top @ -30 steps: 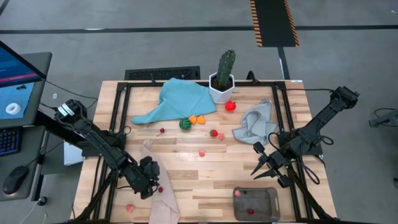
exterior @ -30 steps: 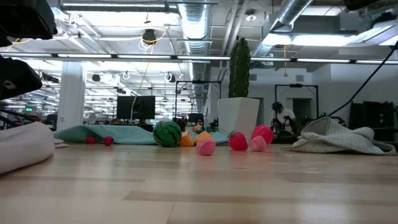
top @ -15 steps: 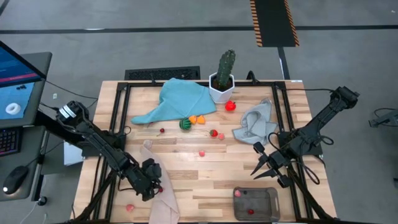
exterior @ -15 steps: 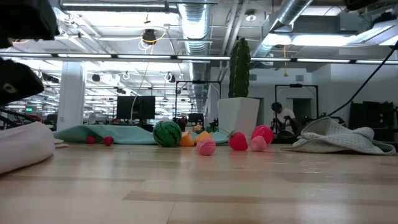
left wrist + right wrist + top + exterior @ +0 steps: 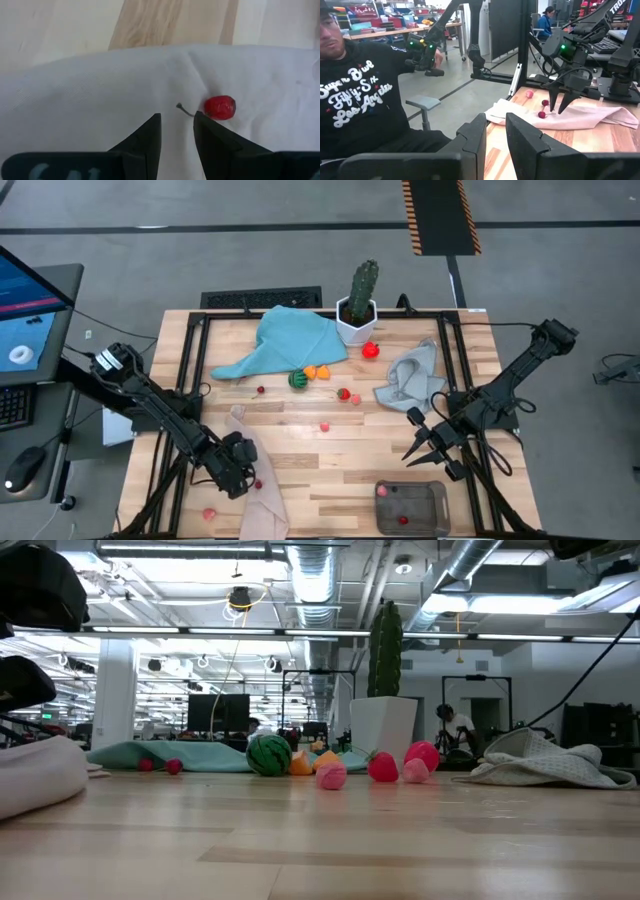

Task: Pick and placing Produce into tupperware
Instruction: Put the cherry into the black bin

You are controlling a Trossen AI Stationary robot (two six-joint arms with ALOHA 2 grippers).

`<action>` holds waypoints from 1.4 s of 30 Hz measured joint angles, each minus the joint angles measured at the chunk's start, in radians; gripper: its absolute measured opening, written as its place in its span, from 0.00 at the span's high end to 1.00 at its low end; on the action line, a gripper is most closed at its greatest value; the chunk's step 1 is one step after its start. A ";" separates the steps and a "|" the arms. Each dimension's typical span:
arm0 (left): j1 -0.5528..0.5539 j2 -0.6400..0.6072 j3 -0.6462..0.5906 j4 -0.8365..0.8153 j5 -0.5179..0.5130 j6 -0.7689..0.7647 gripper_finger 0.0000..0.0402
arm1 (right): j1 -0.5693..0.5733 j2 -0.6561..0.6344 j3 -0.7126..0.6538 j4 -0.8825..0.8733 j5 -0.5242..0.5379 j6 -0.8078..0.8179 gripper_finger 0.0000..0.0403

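A red cherry with a thin stem lies on the beige cloth at the table's near left. My left gripper points down just beside it, open by a narrow gap, with nothing between the fingers. In the high view that gripper stands over the cloth next to the cherry. The tupperware sits at the near right edge with a red piece in it. Above and behind it my right gripper is held level, slightly open and empty. More produce lies mid-table around the green striped ball.
A teal cloth lies at the far left and a grey cloth at the right. A cactus in a white pot stands at the far edge. A pink piece lies by the near left corner. A person sits beyond the table's left side.
My left gripper has turned a little over the beige cloth while coming down slightly. The cherry, the cloth and the other produce lie as before.
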 joint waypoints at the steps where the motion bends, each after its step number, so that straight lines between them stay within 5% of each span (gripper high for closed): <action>1: 0.000 0.000 0.000 0.000 0.009 -0.002 0.75 | 0.000 0.000 0.000 0.000 0.000 0.000 0.76; 17: 0.001 0.000 0.000 0.042 -0.036 0.005 0.75 | 0.000 0.000 0.000 0.000 0.000 -0.005 0.76; 28: -0.002 0.130 0.006 0.072 -0.068 -0.292 0.75 | 0.000 0.000 0.000 0.000 0.000 -0.007 0.76; 37: -0.004 0.111 0.000 0.082 -0.091 -0.221 0.76 | 0.000 0.000 0.000 0.000 0.000 -0.007 0.76; 42: -0.004 0.099 -0.001 0.077 -0.101 -0.180 0.86 | 0.000 0.000 0.000 0.000 0.000 -0.007 0.76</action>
